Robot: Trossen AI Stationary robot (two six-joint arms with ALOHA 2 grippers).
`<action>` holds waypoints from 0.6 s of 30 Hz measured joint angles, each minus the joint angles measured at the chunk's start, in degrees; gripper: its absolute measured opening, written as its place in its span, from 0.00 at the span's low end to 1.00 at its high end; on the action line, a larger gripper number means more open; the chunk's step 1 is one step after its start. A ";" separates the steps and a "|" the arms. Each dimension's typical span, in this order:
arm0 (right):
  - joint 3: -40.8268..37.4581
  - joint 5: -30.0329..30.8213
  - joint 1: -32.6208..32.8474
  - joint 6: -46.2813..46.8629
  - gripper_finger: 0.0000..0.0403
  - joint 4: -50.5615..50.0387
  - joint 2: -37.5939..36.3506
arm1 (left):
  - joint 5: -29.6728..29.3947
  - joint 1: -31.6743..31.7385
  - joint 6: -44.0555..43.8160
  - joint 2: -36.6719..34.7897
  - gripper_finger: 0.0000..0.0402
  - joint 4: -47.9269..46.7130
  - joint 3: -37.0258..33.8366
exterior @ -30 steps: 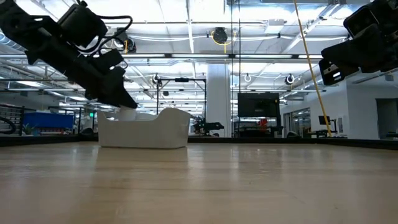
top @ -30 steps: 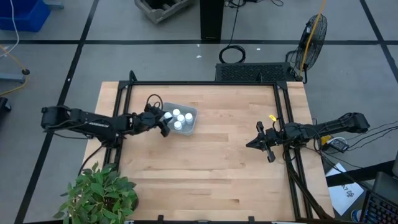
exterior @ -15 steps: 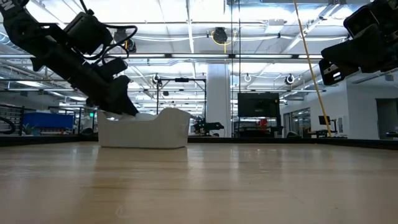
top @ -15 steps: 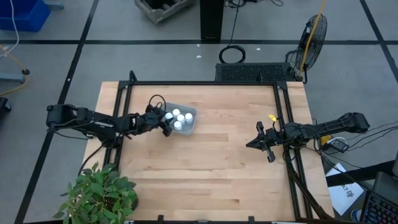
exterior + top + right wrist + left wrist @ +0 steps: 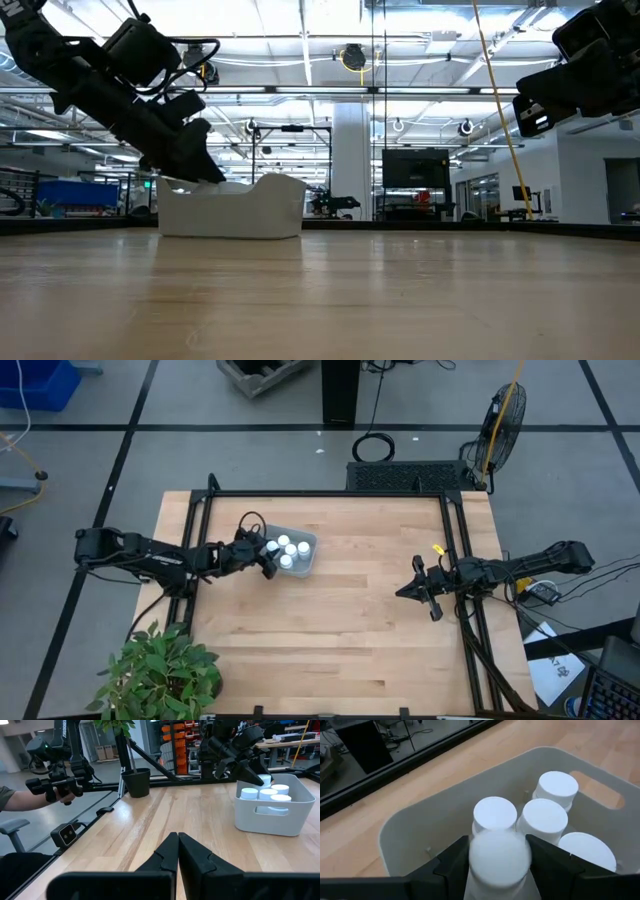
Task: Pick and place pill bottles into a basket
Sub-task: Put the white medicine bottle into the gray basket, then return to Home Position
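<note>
The pale basket [image 5: 296,552] stands on the table at the far left and holds several white pill bottles [image 5: 543,818]. My left gripper [image 5: 266,556] is at the basket's left end, slanting down into it, part open around one more white bottle [image 5: 499,857]. This bottle sits low among the others, inside the basket's wall [image 5: 415,832]. The low view shows the gripper [image 5: 195,165] dipping behind the basket's rim [image 5: 232,208]. My right gripper [image 5: 405,592] is shut and empty, above the table near its right edge; it also shows in its own wrist view [image 5: 178,851]. My left gripper has loosened, with the bottle between its two fingers [image 5: 454,865], one on each side of the bottle's upper part [image 5: 499,851], just below the cap's top. The fingers slant down from the table's left side. The bottle stands upright inside the basket; whether its base rests on the floor is hidden.
A potted plant [image 5: 160,670] stands at the near left corner. Black frame rails [image 5: 330,493] run along the table's edges. Bare wood [image 5: 340,620] lies between the two arms. A person's hand with a controller [image 5: 55,785] shows beyond the table.
My left gripper has gone down a little with the bottle at the basket's left end, so the bottle has sunk behind the basket's rim. It has kept still in the last half second.
</note>
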 joint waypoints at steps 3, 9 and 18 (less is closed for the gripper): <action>-0.02 0.00 0.01 0.00 0.01 0.00 -0.02 | -0.01 0.00 -0.24 0.00 0.52 0.02 0.00; -0.02 0.02 0.01 0.00 0.01 0.01 -0.02 | 0.03 0.00 -0.25 -0.07 0.62 -0.04 0.00; -0.02 0.00 0.01 0.00 0.01 0.00 0.00 | 2.05 0.00 1.42 -5.77 0.70 -0.33 0.02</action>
